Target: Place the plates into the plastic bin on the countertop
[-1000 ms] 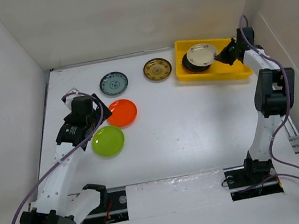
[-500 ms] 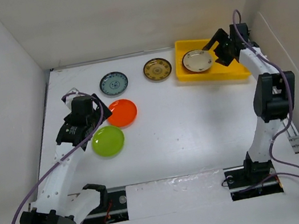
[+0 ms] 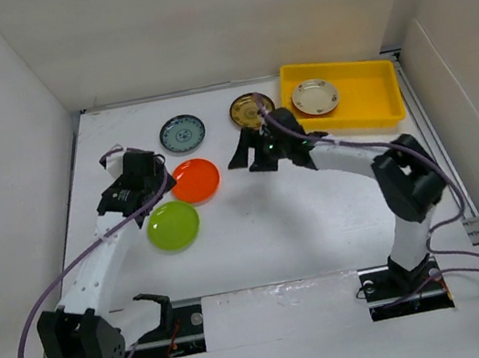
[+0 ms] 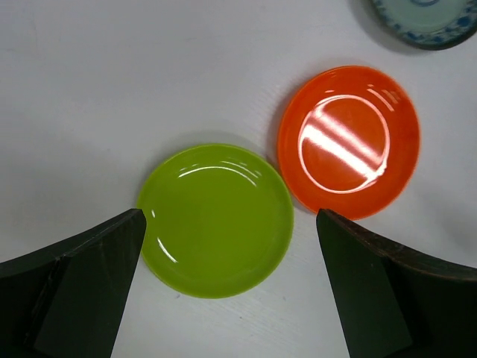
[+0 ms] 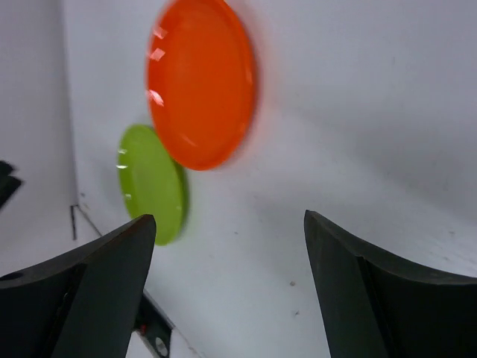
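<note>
Right fingers (image 5: 89, 298), spread and empty, are aimed at the orange plate (image 3: 195, 179) left of centre. Its low rim is best pinched at the right edge, away from the lime plate (image 3: 173, 226) just beside it. Left fingers (image 4: 82, 291) are likewise spread and empty. A cream plate (image 3: 314, 96) lies in the yellow bin (image 3: 363, 92), far right. The white tabletop (image 3: 301, 214) is enclosed by white walls (image 3: 193, 20).

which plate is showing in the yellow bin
The cream plate, lying in the left part of the yellow bin. The teal patterned plate, gold-brown plate, orange plate and lime green plate all lie outside it on the white countertop.
</note>
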